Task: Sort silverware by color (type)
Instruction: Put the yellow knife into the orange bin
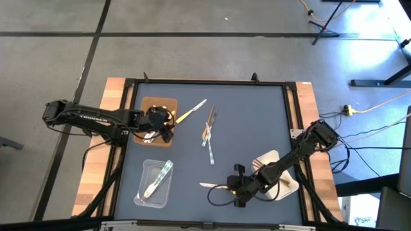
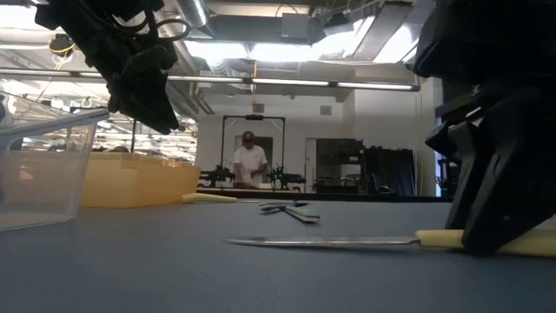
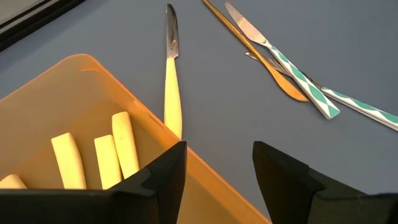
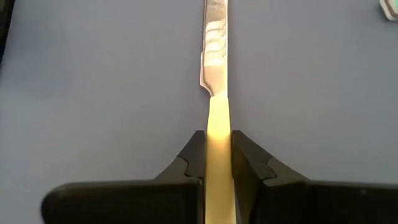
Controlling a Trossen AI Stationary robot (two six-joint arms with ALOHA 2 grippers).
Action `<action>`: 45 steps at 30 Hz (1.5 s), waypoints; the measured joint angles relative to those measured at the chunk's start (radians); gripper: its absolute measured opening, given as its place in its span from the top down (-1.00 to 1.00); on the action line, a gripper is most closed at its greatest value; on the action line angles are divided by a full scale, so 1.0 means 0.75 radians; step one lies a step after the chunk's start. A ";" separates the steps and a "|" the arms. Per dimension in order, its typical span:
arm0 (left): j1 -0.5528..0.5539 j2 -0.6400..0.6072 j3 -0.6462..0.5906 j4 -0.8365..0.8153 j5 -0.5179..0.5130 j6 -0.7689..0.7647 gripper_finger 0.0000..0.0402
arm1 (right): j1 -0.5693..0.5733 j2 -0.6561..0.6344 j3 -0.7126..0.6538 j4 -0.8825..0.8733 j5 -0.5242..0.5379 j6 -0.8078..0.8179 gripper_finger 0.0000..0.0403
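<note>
Your yellow-handled knife (image 4: 216, 81) lies flat on the counter (image 1: 250, 122) in the lower centre of the high view, silvery blade pointing toward the frame's left. The right gripper (image 4: 217, 155) is clamped narrowly on its pale yellow handle, fingers pressing both sides, down at counter level. Just to the right of it in the high view sits the white tray (image 1: 273, 160), partly under the right arm.

Near the middle of the counter you have a small cluster of utensils (image 1: 209, 131): green-and-white patterned handles and an orange-tan one, crossing each other. Up and left of them a second yellow-handled knife (image 3: 171, 74) lies with its handle end touching the brown tray (image 1: 149, 102). That tray holds several yellow-handled pieces (image 3: 99, 158).

The left gripper (image 3: 217, 168) hovers over the brown tray's near edge at centre left, fingers partly open, holding nothing.

At lower left, the clear tray (image 1: 153, 186) contains a couple of pale greenish utensils (image 1: 159, 178).
</note>
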 joint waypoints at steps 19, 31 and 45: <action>0.000 0.000 0.001 0.166 0.140 0.005 0.11 | -0.019 -0.001 0.150 -0.102 0.028 -0.349 0.83; 0.000 -0.001 0.002 0.376 0.361 0.006 0.11 | -0.090 -0.003 0.237 -0.164 0.096 -0.666 0.83; -0.019 -0.001 0.002 0.693 0.657 -0.175 0.11 | -0.215 -0.004 0.316 -0.156 0.116 -1.047 0.83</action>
